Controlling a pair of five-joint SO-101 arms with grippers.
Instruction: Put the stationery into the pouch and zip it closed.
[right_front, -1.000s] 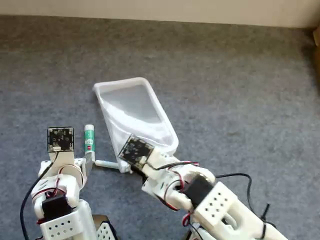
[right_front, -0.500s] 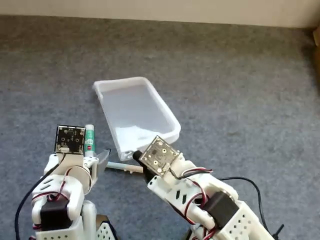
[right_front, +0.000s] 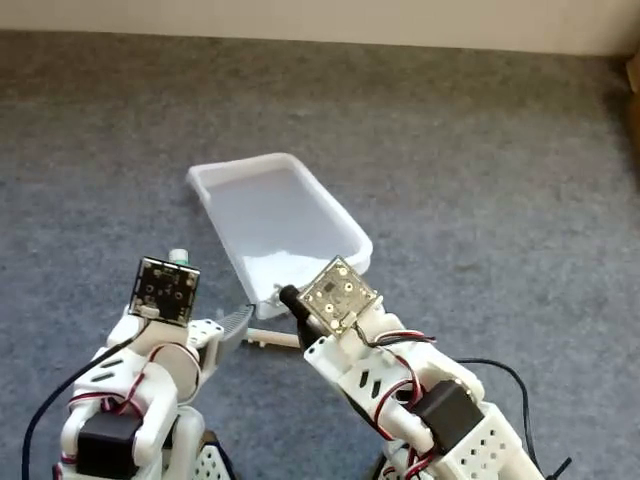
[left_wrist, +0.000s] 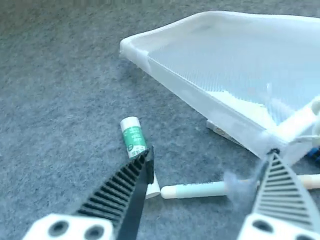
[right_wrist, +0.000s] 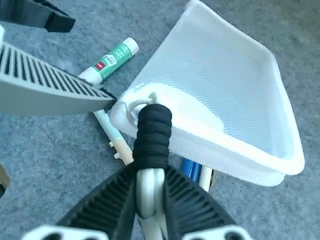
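The black pull strap was gripped in the right jaws, its end attached to the near corner of the pouch (right_front: 280, 225), which lay on the surface (right_front: 480, 150). With the left jaws held open just beside that corner and nothing pinned, the pouch could be shoved away or its mouth folded shut.

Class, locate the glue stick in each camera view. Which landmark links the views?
High view: glue stick, just its cap, left of the pouch.
Left wrist view: glue stick lying flat, apart from the pouch.
Right wrist view: glue stick close beside the pouch.
Shared landmark: the pouch.
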